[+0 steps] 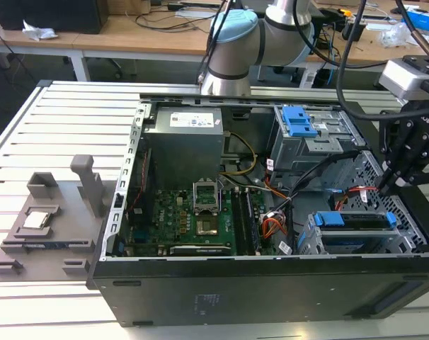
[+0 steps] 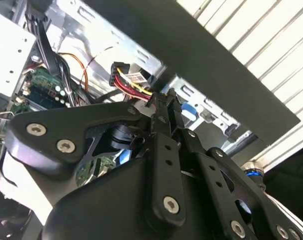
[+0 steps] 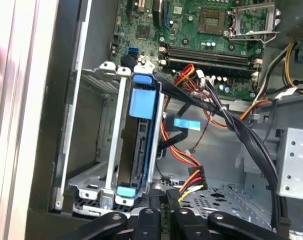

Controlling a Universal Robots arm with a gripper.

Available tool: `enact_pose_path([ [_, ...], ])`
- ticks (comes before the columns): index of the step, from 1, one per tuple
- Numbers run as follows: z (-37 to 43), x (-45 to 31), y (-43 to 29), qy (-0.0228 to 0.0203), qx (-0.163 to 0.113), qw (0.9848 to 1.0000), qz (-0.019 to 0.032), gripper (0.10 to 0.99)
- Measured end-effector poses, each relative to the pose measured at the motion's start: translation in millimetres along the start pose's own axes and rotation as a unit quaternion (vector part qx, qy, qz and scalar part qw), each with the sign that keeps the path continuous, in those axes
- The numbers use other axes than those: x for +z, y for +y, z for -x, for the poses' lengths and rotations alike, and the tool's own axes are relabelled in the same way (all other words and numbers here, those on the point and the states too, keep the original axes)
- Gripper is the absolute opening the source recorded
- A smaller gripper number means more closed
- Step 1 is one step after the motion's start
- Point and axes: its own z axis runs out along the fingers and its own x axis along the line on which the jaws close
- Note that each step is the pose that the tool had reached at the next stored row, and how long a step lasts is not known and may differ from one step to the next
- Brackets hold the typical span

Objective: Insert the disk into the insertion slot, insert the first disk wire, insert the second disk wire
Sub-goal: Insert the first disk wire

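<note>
The disk (image 1: 356, 221), silver in its bright blue carrier, sits inside the insertion slot (image 1: 388, 244), the perforated silver cage at the case's front corner on the exterior view's right. In the first wrist view the disk (image 3: 136, 155) stands edge-on in the slot (image 3: 109, 100). My gripper (image 1: 386, 188) hangs just behind the cage. Its fingers are shut on a black connector (image 2: 126, 80) with red, yellow and black wires (image 3: 191, 180). The gripper (image 2: 164, 96) holds it near the cage's rear, apart from the disk. A second loose wire with a blue tab (image 3: 184, 122) lies beside the disk.
The open computer case (image 1: 257, 290) lies on a slatted table. Inside are the motherboard (image 1: 200, 219), the power supply (image 1: 182, 142) and a taller grey cage with a blue latch (image 1: 299, 120). A black cable bundle (image 3: 241, 130) crosses near the gripper. A grey fixture (image 1: 44, 219) sits on the exterior view's left.
</note>
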Motion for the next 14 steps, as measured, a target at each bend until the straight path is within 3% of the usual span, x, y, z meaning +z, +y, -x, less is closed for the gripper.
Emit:
enact_pose_path([
  [6,-20.4,4.1,16.5,-0.0001,0.000,1.0000,0.0000,0.169],
  [9,-20.3,7.0,23.7,-0.0001,0.001,1.0000,0.0000,0.169],
  [14,-19.8,12.5,23.9,-0.0017,0.039,0.9992,0.0029,0.169],
])
